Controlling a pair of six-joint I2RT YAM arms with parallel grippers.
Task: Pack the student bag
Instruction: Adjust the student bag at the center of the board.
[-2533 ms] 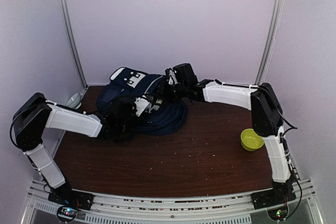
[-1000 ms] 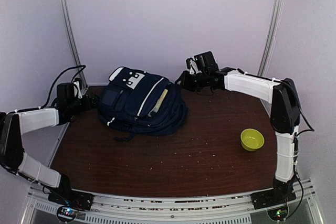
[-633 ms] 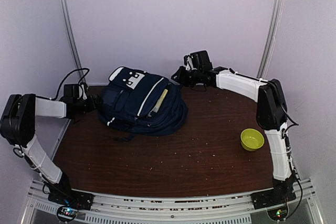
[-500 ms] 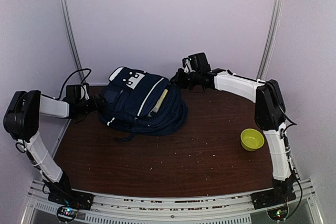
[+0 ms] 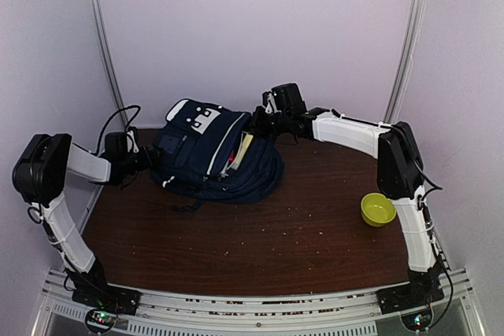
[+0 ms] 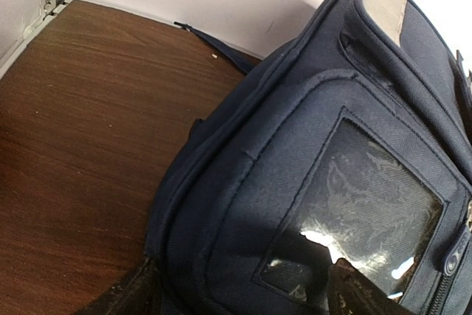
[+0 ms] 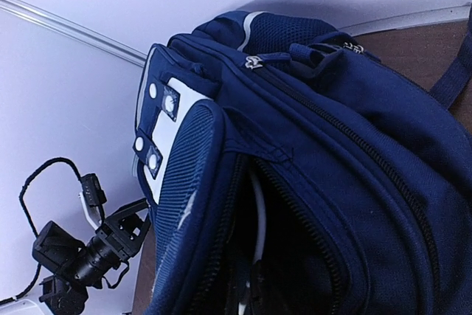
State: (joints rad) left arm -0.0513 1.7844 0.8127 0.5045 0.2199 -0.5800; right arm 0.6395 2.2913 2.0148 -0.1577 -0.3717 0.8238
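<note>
At the far left of the dark wooden table [image 5: 315, 234], the left gripper [image 5: 146, 160] is low against the left side of the student bag [image 5: 201, 159]. Its fingers [image 6: 136, 296] are spread wide to either side of the bag's edge; contact cannot be told. The bag lies at the back, left of centre, its main compartment gaping. The right gripper [image 5: 260, 122] is at the bag's upper right rim, jaws hidden, so its grip cannot be told. A yellow-green bowl [image 5: 378, 209] stands well apart, far right.
</note>
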